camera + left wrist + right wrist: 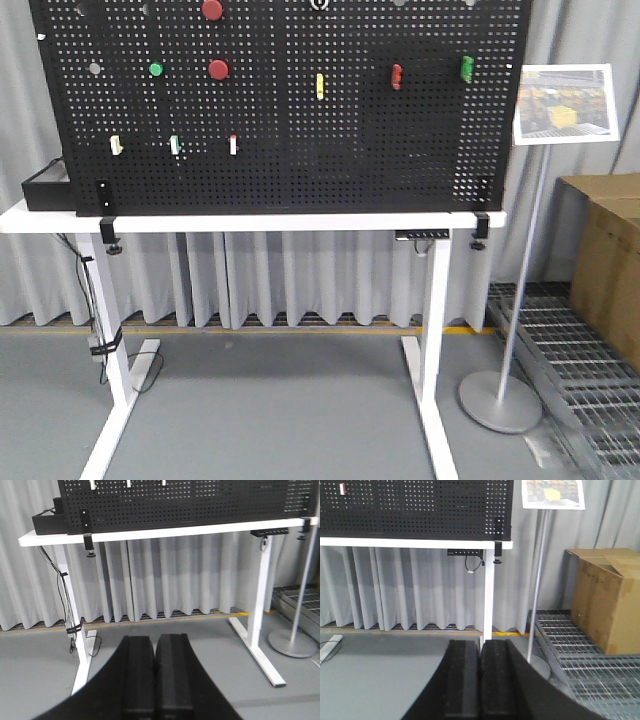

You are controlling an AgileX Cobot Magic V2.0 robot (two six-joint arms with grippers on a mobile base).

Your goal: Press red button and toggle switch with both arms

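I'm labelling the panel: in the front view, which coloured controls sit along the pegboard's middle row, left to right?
Green round button, red round button, small yellow switch, small red switch, small green switch.

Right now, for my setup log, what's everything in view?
pegboard: one, black, on the table
table: one, white, under pegboard
red buttons: two, red, board's upper left
green button: one, green, beside them
rocker switches: three, yellow, red, green, board's middle to right
small toggles: three, whitish, lower-left row
black box: one, black, table's left end
sign stand: one, grey, right of table
cardboard box: one, brown, far right
left gripper: one, black, shut
right gripper: one, black, shut
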